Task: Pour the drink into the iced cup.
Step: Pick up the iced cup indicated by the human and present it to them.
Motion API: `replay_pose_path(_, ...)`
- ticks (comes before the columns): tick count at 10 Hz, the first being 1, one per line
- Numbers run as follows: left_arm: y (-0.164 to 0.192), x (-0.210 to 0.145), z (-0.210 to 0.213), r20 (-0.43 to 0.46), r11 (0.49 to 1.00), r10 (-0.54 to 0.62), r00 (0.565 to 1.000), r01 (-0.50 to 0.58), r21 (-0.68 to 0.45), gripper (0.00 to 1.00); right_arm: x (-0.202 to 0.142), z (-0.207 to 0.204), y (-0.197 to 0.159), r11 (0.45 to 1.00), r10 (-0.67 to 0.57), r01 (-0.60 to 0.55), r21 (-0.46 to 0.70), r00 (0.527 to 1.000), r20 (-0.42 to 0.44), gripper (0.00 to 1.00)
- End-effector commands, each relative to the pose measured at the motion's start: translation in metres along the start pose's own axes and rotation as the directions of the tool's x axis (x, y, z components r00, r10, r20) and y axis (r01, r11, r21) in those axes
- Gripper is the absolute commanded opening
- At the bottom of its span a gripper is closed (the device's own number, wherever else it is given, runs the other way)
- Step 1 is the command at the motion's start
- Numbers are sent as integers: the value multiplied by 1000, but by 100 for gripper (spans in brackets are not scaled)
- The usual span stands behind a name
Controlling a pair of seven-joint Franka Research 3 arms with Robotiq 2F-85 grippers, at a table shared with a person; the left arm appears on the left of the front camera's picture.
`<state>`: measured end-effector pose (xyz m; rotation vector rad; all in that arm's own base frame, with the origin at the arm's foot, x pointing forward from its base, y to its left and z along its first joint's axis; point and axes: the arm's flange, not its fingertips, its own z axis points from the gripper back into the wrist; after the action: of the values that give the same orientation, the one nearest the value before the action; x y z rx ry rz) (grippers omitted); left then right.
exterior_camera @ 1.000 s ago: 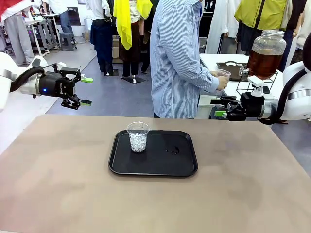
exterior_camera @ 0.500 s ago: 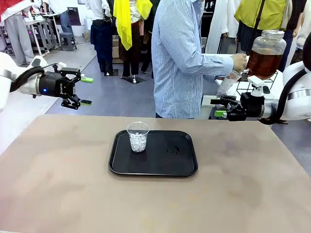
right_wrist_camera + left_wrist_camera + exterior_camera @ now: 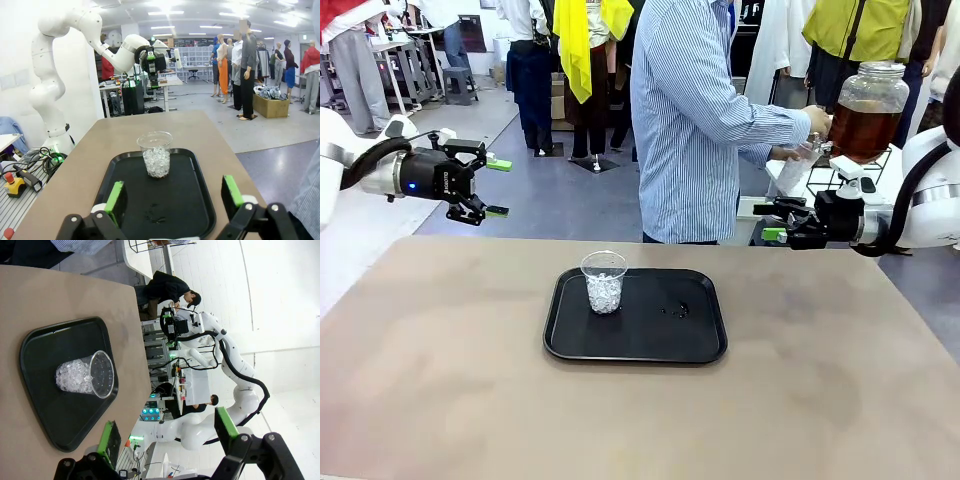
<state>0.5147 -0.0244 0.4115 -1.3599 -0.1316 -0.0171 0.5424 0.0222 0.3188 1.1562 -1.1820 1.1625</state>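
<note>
Left end effector and right end effector hang wide and empty, presumably because the drink sits far right, well apart from the iced cup.

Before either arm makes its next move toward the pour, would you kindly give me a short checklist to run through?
1. Iced cup upright on the black tray: ok.
2. Left gripper open and empty: ok.
3. Right gripper open and empty: ok.
4. Drink set on our table: not ok; it sits in the glass jar on a stand behind, where the person holds a clear cup.
5. Clear cup filled: cannot tell.
</note>
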Motion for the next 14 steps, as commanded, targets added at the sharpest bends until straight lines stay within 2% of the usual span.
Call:
replay_pose_path(1, -1, -1, 0, 4, 1000, -2, 1000, 2, 1, 100, 3, 0, -1, 1000, 2, -2, 4, 1000, 0, 100)
replay_pose_path(14, -1, -1, 0, 4, 1000, -2, 1000, 2, 1, 100, 3, 0, -1, 1000, 2, -2, 4, 1000, 0, 100)
